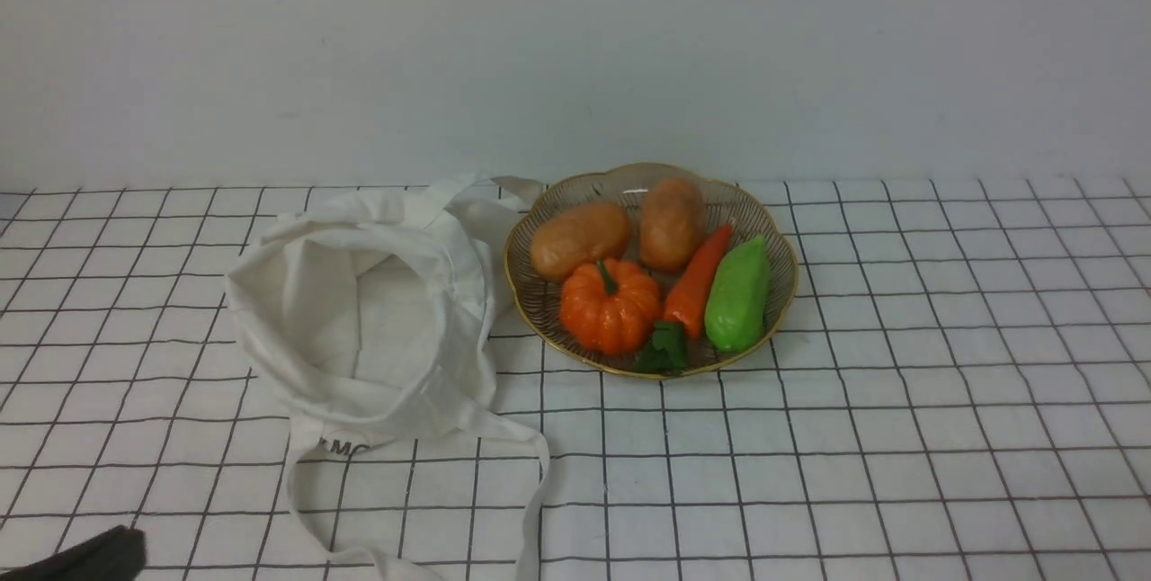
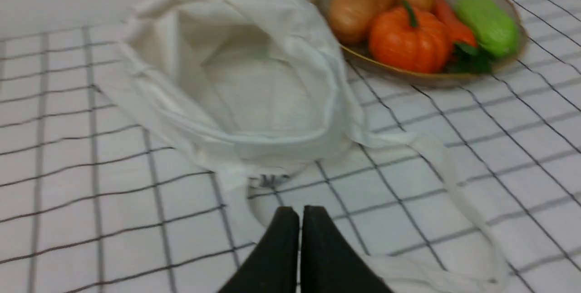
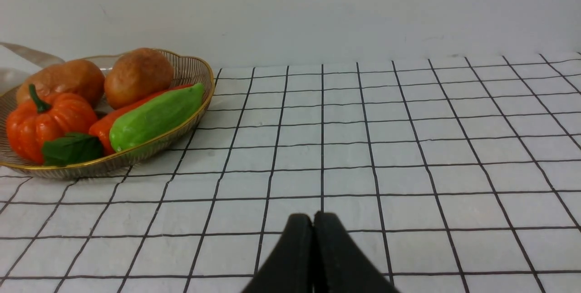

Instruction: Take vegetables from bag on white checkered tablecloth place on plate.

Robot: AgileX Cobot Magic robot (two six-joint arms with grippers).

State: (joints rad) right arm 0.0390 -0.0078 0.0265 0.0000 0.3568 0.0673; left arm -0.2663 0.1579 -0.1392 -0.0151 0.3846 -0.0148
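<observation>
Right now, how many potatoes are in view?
2, both in the plate: the lighter potato behind the pumpkin, the darker potato beside it. The bag looks empty.

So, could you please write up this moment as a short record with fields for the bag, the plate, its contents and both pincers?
bag: white tote, mouth open, nothing visible inside, lying on the checkered tablecloth
plate: gold-rimmed wire dish, beside the bag
contents: light potato, darker potato, pumpkin, carrot, green vegetable
left pincer: shut, empty, raised well short of the bag
right pincer: shut, empty, over bare cloth, apart from the plate
task state: vegetables appear all on the plate
</observation>
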